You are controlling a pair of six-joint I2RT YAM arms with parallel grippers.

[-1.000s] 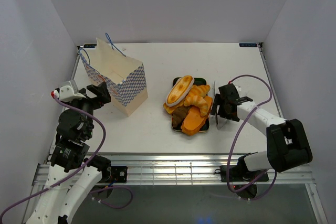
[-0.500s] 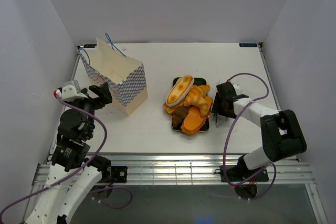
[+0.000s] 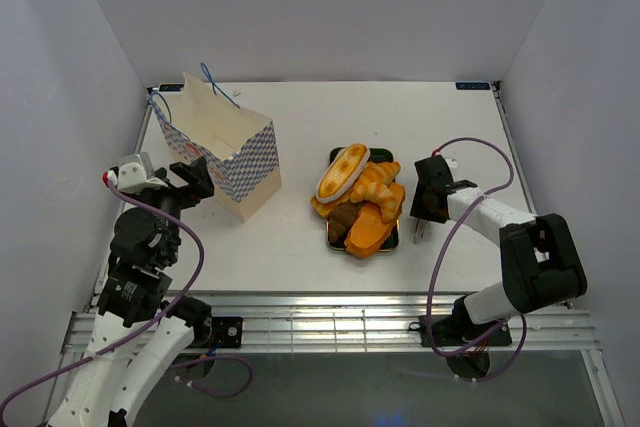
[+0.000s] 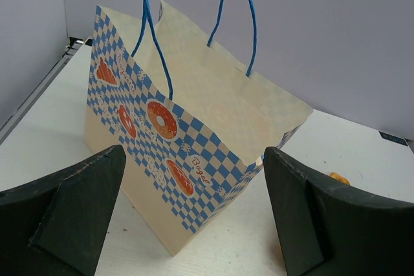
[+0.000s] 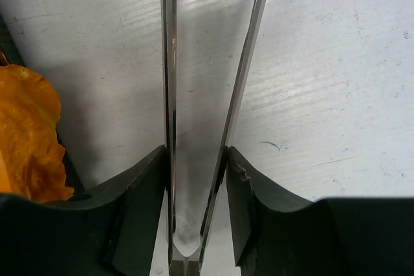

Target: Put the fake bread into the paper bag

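Observation:
The fake bread [image 3: 358, 197] lies heaped on a black tray [image 3: 331, 240] mid-table; an orange piece [image 5: 26, 140] shows at the left edge of the right wrist view. Just right of the tray, my right gripper [image 3: 420, 209] [image 5: 196, 159] is low on the table. Its jaws are around both arms of the silver tongs [image 5: 200, 63], which lie along the tray's right side. The paper bag [image 3: 222, 152] [image 4: 187, 134] stands upright and open-mouthed at the left, blue handles up. My left gripper [image 3: 190, 179] [image 4: 194, 159] is open, close to the bag's near corner and holding nothing.
White walls enclose the table on three sides. The right arm's purple cable [image 3: 480, 152] loops above the table right of the tray. A metal rail [image 3: 330, 312] runs along the near edge.
The right gripper's jaws have partly closed from wide open around the tongs' two arms. The left gripper has shifted slightly toward the bag's corner.

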